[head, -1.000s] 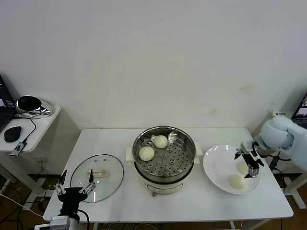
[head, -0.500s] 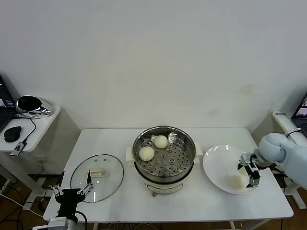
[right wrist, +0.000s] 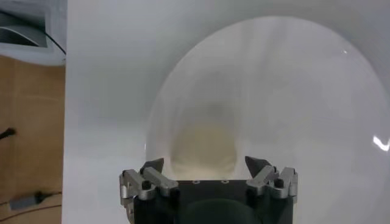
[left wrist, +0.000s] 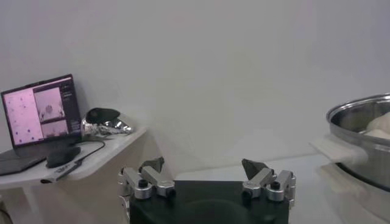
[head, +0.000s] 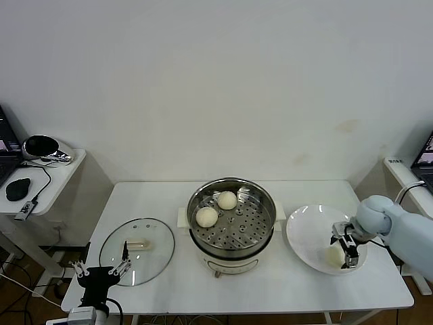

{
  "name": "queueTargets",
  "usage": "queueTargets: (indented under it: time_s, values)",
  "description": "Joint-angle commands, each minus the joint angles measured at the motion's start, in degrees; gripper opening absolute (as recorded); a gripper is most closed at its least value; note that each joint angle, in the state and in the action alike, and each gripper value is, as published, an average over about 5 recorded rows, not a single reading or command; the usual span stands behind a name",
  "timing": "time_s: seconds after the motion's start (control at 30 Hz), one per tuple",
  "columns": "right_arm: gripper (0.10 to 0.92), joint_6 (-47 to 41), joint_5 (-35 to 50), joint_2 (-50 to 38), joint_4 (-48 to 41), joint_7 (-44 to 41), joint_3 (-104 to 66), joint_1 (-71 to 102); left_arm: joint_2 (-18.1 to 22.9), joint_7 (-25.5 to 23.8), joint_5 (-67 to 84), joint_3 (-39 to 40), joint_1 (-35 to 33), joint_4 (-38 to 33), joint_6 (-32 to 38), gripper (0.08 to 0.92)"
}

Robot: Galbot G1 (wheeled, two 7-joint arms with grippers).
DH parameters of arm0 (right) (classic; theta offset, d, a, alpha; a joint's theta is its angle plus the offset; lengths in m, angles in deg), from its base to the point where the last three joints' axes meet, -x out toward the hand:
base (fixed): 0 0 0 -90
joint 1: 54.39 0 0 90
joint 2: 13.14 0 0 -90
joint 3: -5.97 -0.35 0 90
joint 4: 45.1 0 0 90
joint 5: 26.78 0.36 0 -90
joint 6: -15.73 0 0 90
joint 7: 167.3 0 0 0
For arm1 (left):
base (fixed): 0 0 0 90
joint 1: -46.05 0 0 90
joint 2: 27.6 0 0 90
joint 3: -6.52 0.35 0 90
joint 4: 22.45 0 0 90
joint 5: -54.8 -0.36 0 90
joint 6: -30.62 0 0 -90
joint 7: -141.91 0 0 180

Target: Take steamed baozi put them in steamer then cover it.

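Two pale baozi (head: 226,200) (head: 206,217) lie on the perforated tray of the shiny steamer (head: 193,203) at the table's middle. To its right is a white plate (head: 308,233), and my right gripper (head: 344,249) is down on it beside a baozi (head: 331,256). In the right wrist view a cream baozi (right wrist: 204,146) sits between the fingers of the right gripper (right wrist: 204,163), with a gap on each side; the gripper is open. My left gripper (head: 101,269) waits open at the table's front left edge.
The glass lid (head: 137,250) with a cream handle lies flat on the table left of the steamer, just behind the left gripper (left wrist: 204,165). A side table (head: 61,169) with a mouse and cables stands at the far left.
My right gripper has come down and forward from above the plate onto it, with its fingers now either side of a baozi. The left gripper has barely moved.
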Motion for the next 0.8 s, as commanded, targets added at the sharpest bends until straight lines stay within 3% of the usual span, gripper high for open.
queueTargets:
  time_s: [0.03, 0.23, 0.6, 0.8]
  values:
    - [0.705, -0.11, -0.73, 0.98, -1.04, 0.18, -0.93, 1.19, 0.17, 0.02, 0.00, 0.11, 0.09, 0.13, 0.04, 0.823]
    - [0.588, 0.02, -0.59, 0.81, -0.80, -0.38, -0.92, 0.47, 0.08, 0.03, 0.03, 0.04, 0.15, 0.17, 0.05, 0.823]
    - [0.560, -0.39, 6.60, -1.89, 2.25, -3.63, 5.36, -16.18, -0.30, 0.00, 0.25, 0.09, 0.40, -0.16, 0.02, 0.823]
    - [0.566, -0.87, 14.20, 1.78, 2.05, -4.91, 11.05, -33.66, -0.60, -0.01, 0.45, 0.25, 0.93, -0.10, -0.06, 0.823]
